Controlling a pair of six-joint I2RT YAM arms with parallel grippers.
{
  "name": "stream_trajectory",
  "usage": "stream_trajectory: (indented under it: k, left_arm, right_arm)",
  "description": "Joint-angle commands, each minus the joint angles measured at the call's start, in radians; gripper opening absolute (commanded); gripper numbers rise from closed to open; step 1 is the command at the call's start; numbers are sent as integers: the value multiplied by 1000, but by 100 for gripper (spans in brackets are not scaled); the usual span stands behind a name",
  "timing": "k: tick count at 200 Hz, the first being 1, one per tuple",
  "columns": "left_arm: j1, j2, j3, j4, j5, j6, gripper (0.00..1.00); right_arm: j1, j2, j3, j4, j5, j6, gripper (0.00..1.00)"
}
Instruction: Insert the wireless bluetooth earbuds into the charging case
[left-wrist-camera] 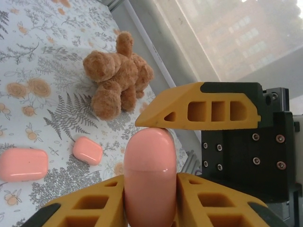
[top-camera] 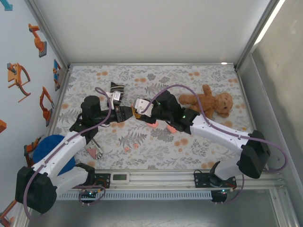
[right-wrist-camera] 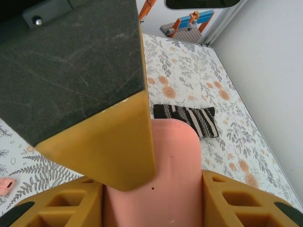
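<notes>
Bench: covered edge to edge by a floral cloth. Both arms reach in from the near edge and meet just left of centre.

Teddy bear: brown, lying on the cloth on the right side, beside the right arm.

Blue round object: at the left near corner, partly under the left arm.

Striped pouch: black and white, lying flat on the cloth behind the left gripper.

Charging case: salmon pink, rounded, with a seam line across it, held off the cloth between the two arms. The left gripper is closed on it, with a finger pressed against each side. The right gripper is also clamped on the same case, whose flat face sits between the fingers. One right finger touches the rounded end of the case in the left wrist view.

Loose cases: two more pink cases lie on the cloth near the bear, apart from each other.

Earbuds: two tiny pink nubs lie on the cloth close together, toward the near edge and in front of the grippers, well apart from the held case.
</notes>
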Motion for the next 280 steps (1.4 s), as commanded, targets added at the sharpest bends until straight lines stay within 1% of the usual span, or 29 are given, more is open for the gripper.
stream_trajectory:
  k: [1,12,17,44,71,92,100,110,117,140,176,212,227,248,280]
  left_arm:
    - [-1,0,28,20,14,20,23]
    - [-3,-3,25,19,12,23,19]
    - [-2,-7,24,18,10,24,18]
    - [-2,-25,11,15,-13,36,12]
    - [-2,-49,-1,5,-67,49,6]
    - [0,-72,-11,3,-122,74,0]
    - [-1,-81,-17,10,-142,83,0]
    - [-1,-93,-25,18,-170,101,0]
    - [0,-102,-32,29,-188,110,0]
    - [-1,-135,-71,99,-236,142,0]
    - [-1,-186,-160,253,-285,168,0]
    - [0,-251,-246,410,-308,200,0]
    - [-2,-279,-282,468,-311,217,0]
    - [-3,-308,-304,501,-316,250,0]
    - [-2,-339,-310,497,-305,299,0]
  right_arm:
    - [7,-17,-2,4,10,-5,25]
    - [7,-14,6,-6,8,4,28]
    - [7,-12,10,-11,8,11,35]
    - [7,-18,20,-33,11,46,54]
    - [-3,-52,10,-33,30,96,78]
    - [-29,-86,4,-26,-6,162,90]
    - [-44,-96,4,-24,-35,194,92]
    - [-65,-110,0,-10,-76,237,97]
    - [-81,-118,-3,-2,-111,273,99]
    - [-123,-147,-36,64,-198,380,99]
    - [-175,-202,-132,198,-238,516,99]
    - [-267,-241,-228,355,-280,674,99]
    - [-303,-241,-251,407,-322,739,99]
    - [-314,-235,-258,420,-343,761,99]
    - [-314,-229,-271,458,-388,787,99]
